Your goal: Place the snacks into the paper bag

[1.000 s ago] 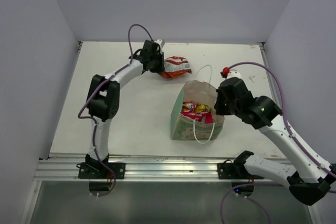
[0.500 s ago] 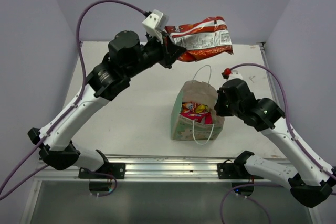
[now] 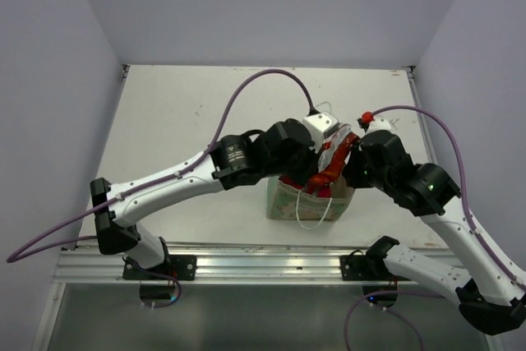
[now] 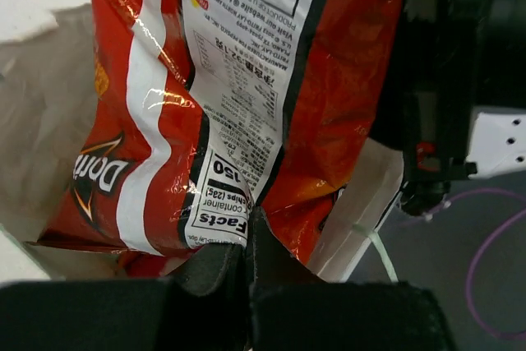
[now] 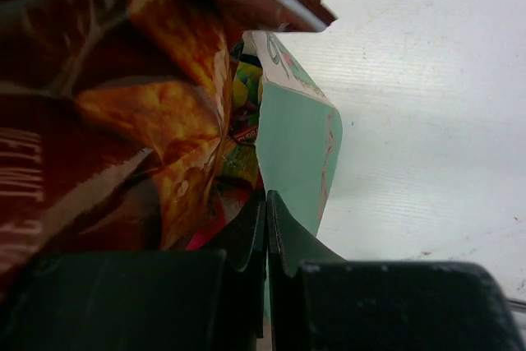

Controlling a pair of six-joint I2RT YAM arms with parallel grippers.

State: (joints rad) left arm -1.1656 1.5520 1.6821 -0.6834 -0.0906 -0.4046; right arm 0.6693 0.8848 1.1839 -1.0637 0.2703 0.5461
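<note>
White tabletop [image 3: 181, 121], on which the paper bag [image 3: 288, 201], at 5 o'clock, is pinched at its 3 o'clock rim by the right gripper [image 5: 265, 228], while the red packet [image 4: 246, 80], clamped by the left gripper [image 4: 248, 228] in the mouth, may be snagged there, tipping the bag.

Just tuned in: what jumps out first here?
The red packet, pinched in the left gripper, hangs in the mouth of the paper bag near the front edge of the table. The right gripper is shut on the bag's right rim, and other snacks show inside.
</note>
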